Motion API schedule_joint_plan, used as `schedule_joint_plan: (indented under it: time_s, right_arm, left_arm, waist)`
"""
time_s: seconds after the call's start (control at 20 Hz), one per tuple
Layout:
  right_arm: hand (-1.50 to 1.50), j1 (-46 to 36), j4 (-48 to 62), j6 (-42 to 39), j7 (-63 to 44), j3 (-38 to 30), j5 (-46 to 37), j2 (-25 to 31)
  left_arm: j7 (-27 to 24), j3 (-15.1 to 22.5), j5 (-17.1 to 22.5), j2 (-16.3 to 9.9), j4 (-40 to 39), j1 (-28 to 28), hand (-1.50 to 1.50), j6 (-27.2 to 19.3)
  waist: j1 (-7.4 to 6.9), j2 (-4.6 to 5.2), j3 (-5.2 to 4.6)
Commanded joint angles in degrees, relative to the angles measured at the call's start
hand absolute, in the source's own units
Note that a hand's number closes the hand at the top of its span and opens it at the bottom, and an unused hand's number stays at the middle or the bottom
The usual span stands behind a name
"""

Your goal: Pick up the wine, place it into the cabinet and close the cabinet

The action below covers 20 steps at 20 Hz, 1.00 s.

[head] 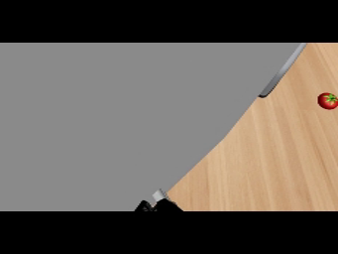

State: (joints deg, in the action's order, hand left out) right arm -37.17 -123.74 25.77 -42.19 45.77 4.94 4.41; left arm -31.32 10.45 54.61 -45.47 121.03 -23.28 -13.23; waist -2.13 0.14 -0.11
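Grey fills most of my head view: one flat grey cabinet panel (105, 124), its curved edge sweeping from upper right down to the lower middle, with a slim metal bar handle (280, 73) on its right edge near the top. Light wooden tabletop (288, 158) shows to the right of it. A small red tomato with a green stalk (328, 100) lies on that wood, well apart from the handle.

Hands: only a black hand (157, 204) shows, a sliver at the lower edge, just where the panel's edge meets the wood. Which hand it is I cannot say for certain, and I cannot tell whether it is spread, curled, or holding anything. The other hand does not show.

Wine: not visible anywhere. I cannot say whether it is behind the panel, inside the cabinet, or in a hand (the grey surface blocks everything on the left). Its long axis and the way its neck points therefore cannot be read from this view.

Risks, as judgement:
- With the panel hiding so much, I may move the door without knowing whether the bottle stands clear of its swing; a bottle near the opening could be struck and toppled.
- The hand sits close to the panel's edge, so it could catch as the door closes.
- The tomato looks safely out of the way.
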Motion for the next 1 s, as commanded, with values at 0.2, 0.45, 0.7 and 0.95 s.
schedule_joint_plan:
  time_s: [0.2, 0.45, 0.7, 0.95]
  right_arm:
    - [1.50, -23.2, 20.8, 5.3, 4.1, -8.6, 8.9, -4.3]
    - [1.50, -28.9, 34.6, 1.9, 11.6, -10.6, 5.6, -4.4]
    - [1.50, -30.1, 40.0, -5.5, 13.0, -19.4, 5.8, -1.6]
    - [1.50, -27.9, 48.2, -9.2, 20.6, -21.5, 7.7, -3.0]
  left_arm:
    - [2.0, -0.3, -1.1, 2.5, -0.2, 0.8, -1.50, -1.4]
    - [2.1, 1.0, -2.7, 4.2, -1.7, 2.0, -1.50, -1.5]
    - [0.9, -1.0, -4.1, 4.7, -1.4, -1.0, -1.50, 0.6]
    - [4.6, -3.6, -3.3, 5.2, -1.4, 2.6, -1.50, -0.1]
  waist:
    - [0.03, -0.06, 0.00]
    - [0.15, 0.12, 0.00]
    - [0.89, -0.13, 0.07]
    - [1.33, -0.06, 0.11]
